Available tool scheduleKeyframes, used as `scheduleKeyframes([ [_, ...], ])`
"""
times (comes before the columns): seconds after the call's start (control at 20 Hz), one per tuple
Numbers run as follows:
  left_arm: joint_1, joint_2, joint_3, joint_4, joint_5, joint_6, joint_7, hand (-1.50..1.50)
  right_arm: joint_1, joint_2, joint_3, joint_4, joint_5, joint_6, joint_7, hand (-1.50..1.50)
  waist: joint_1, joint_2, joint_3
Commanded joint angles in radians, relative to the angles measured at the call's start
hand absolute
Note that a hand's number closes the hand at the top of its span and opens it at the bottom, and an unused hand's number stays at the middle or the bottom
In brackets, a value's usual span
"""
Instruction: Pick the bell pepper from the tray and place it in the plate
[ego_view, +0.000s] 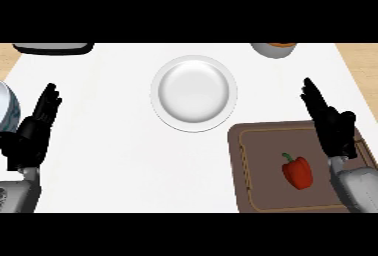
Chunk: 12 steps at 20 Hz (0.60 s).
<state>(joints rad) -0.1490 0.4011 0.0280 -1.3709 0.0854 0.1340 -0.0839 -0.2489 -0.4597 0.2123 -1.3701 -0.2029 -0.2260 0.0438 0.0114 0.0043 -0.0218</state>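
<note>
- Bell pepper (297, 172): I see it lying red on the brown tray (247, 165), near the tray's middle, green stem pointing away from me.
- Handling, as I judge it: light, hollow, stiff-walled, with smooth skin likely to slip; I would close round the broad body, not the thin stem.
- Right hand (332, 127): open, fingers straight, above the tray's right edge, just beside the pepper, holding nothing.
- Left hand (33, 131): open, resting at the left edge.
- Plate (194, 65): white, beyond the tray and to its left, apart from it.
</note>
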Motion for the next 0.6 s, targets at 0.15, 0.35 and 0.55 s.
scheduleKeyframes([
  [0.15, -0.081, 0.019, -0.019, -0.085, 0.038, -0.085, 0.003, 0.00, -0.085, 0.124, 0.252, -0.153, 0.038, 0.190, -0.088, 1.50, 0.029, -0.010, 0.023],
  [0.35, -0.114, -0.002, -0.047, -0.076, 0.048, -0.101, 0.034, 0.00, -0.182, -0.164, 0.359, -0.098, 0.458, 0.136, -0.037, 1.50, -0.003, -0.036, 0.001],
  [0.55, -0.114, 0.007, -0.040, -0.192, 0.082, -0.109, 0.125, 0.00, 0.093, 0.130, 0.468, -0.077, 0.503, -0.141, -0.130, -1.50, -0.007, -0.010, 0.024],
])
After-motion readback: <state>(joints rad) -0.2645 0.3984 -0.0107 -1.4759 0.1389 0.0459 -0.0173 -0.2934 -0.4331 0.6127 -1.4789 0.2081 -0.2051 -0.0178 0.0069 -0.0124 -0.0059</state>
